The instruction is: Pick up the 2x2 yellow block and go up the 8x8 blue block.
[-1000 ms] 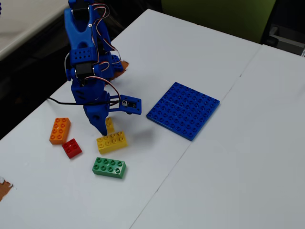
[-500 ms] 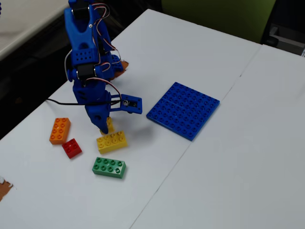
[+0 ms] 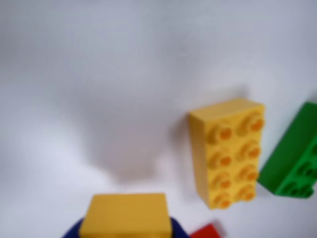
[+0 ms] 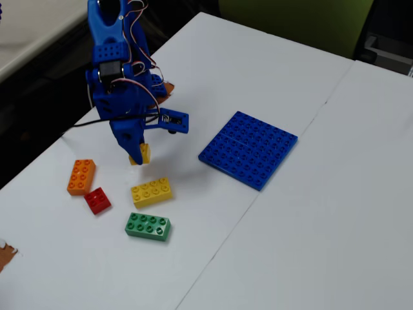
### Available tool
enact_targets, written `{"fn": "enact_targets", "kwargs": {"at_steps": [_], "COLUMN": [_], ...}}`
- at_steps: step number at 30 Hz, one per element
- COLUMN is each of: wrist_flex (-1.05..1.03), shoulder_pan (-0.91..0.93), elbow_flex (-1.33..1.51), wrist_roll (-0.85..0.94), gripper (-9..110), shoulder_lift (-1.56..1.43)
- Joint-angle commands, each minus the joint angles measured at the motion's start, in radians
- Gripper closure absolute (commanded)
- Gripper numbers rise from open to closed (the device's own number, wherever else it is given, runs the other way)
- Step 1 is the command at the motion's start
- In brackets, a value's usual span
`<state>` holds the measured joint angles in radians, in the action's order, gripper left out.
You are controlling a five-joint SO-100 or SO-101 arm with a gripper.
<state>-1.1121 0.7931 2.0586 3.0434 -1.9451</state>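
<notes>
so the hand is clamped on the 2x2 yellow block and the block hangs clear of the worktop, above and to the left of the longer yellow brick in the fixed view. in the wrist view the small block sits right at the bottom edge with blue finger showing on either side of it, and the longer brick is off to the right on the white surface.

the 8x8 blue block is well to the right of the longer yellow brick in the fixed view, flat on the worktop, nothing on it yet. so my guess is the grab part is done and the carry is what's left.

stuff that could go wrong imo:
- only the lower tips of the fingers look like they're on the block, so a quick swing toward the baseplate could let it twist or slip out
- if the block comes down rotated relative to the stud grid, it'll just perch on the studs instead of seating
- a low path could clip the near edge of the baseplate and shove it, since it's thin and looks loose
- the green brick, red brick and orange brick all sit below or left of the longer yellow one, away from the route, so probably no trouble there
</notes>
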Motion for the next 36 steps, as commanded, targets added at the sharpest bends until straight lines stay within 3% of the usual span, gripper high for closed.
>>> {"fn": "enact_targets", "kwargs": {"at_steps": [1,9,16,21,28,36], "wrist_flex": [-0.163,-0.402,-0.546,-0.532,-0.518,-0.629], "shoulder_pan": [-0.026,-0.209,-0.422,-0.566,-0.704,-0.689], "elbow_flex": [-0.023,-0.109,-0.359,-0.518,-0.876,-1.315], "wrist_roll": [-0.212,-0.738,-1.063,-1.243,-1.358,-1.338], "gripper": [100,101,101,101,101,101], "shoulder_lift": [-0.186,-0.387,-0.356,-0.281,0.071,0.417]}}
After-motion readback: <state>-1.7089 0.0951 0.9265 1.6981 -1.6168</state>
